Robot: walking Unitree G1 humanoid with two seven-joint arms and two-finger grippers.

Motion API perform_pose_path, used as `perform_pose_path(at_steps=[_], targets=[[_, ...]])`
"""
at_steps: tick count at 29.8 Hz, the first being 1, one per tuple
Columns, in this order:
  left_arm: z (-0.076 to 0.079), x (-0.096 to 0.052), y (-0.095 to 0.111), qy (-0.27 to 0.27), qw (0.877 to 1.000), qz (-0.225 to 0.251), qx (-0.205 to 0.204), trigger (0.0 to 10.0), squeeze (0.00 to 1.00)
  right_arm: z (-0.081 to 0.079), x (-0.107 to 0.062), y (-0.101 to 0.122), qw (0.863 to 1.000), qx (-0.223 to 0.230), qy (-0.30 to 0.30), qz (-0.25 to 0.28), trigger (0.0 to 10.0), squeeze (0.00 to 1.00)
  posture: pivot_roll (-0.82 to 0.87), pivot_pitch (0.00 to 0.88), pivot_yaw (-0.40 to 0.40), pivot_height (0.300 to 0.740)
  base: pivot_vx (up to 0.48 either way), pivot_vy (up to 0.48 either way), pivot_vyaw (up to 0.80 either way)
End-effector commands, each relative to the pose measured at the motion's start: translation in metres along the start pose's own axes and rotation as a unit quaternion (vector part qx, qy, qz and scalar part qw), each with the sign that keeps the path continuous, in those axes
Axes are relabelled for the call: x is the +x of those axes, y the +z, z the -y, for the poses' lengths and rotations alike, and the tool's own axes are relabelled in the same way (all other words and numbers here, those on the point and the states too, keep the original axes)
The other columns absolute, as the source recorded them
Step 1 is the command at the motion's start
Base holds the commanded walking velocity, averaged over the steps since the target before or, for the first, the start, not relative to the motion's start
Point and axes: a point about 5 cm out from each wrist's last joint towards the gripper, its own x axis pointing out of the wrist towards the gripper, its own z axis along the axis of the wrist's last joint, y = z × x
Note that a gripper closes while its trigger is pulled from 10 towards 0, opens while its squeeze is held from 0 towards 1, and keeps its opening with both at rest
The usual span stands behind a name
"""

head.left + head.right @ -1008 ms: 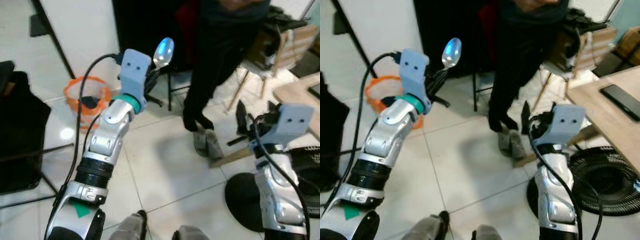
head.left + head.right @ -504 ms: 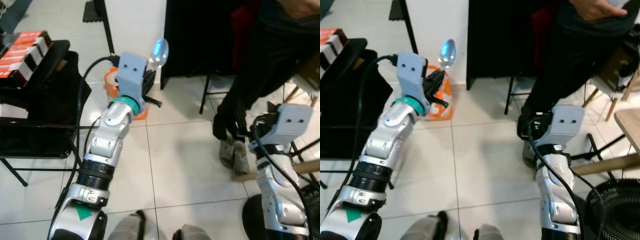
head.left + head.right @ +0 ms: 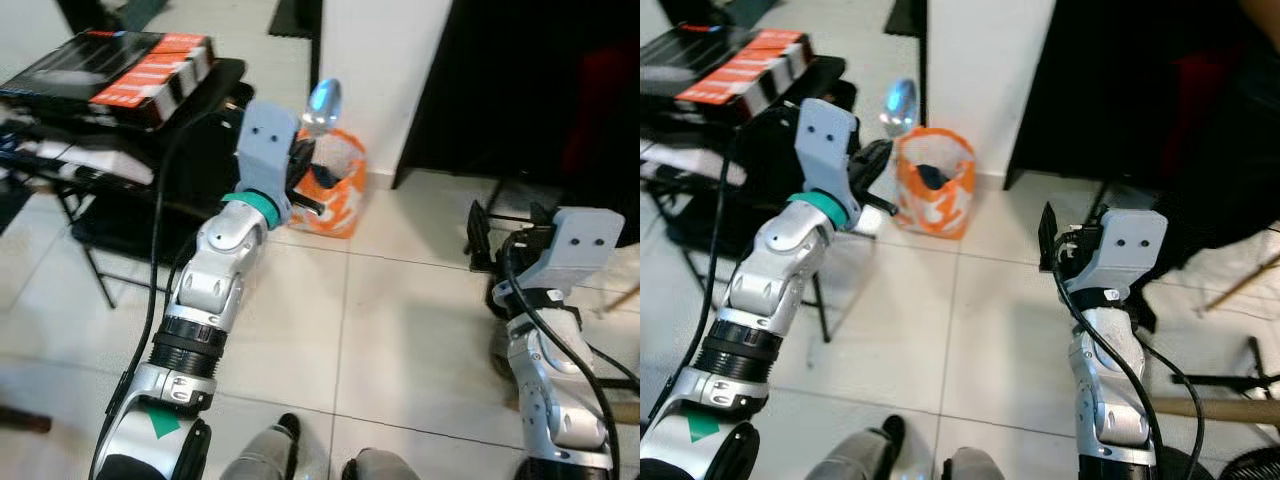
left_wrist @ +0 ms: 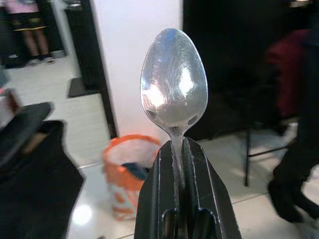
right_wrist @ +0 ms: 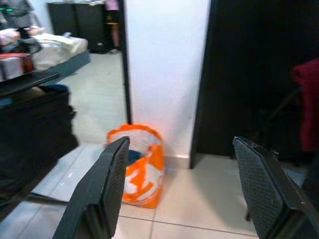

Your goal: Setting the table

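The left gripper (image 4: 180, 164) pinches a shiny silver metal spoon (image 4: 173, 97) upright, while the right gripper (image 5: 182, 191) gapes, apparently empty.

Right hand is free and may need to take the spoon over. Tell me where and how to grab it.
Grip the neck just below the bowl of the spoon, coming from the side. It stands upright, the left hand shut on its handle, so that short bare neck is probably the only slim part free. The right hand is open.

Home interior: tiled floor (image 3: 400, 330), white wall (image 3: 985, 70), orange bag (image 3: 932, 180), bed (image 5: 47, 47).
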Motion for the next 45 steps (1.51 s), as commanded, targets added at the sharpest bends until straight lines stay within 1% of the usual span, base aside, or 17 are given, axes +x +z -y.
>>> perform_pose_path(at_steps=[1,45], targets=[[0.0035,0.0003,-0.0037,-0.006,1.0,-0.009,0.004,10.0,0.0,0.0034,-0.0019,-0.0031,1.0,-0.001,-0.007,-0.009,10.0,0.0,-0.01,0.0,0.041,0.74,0.0,0.0,0.76],[0.0041,0.002,-0.0043,-0.009,1.0,-0.009,0.009,10.0,0.0,0.0024,0.0001,-0.0027,1.0,-0.002,-0.002,-0.005,10.0,0.0,-0.01,0.0,0.043,0.74,0.0,0.0,0.76]])
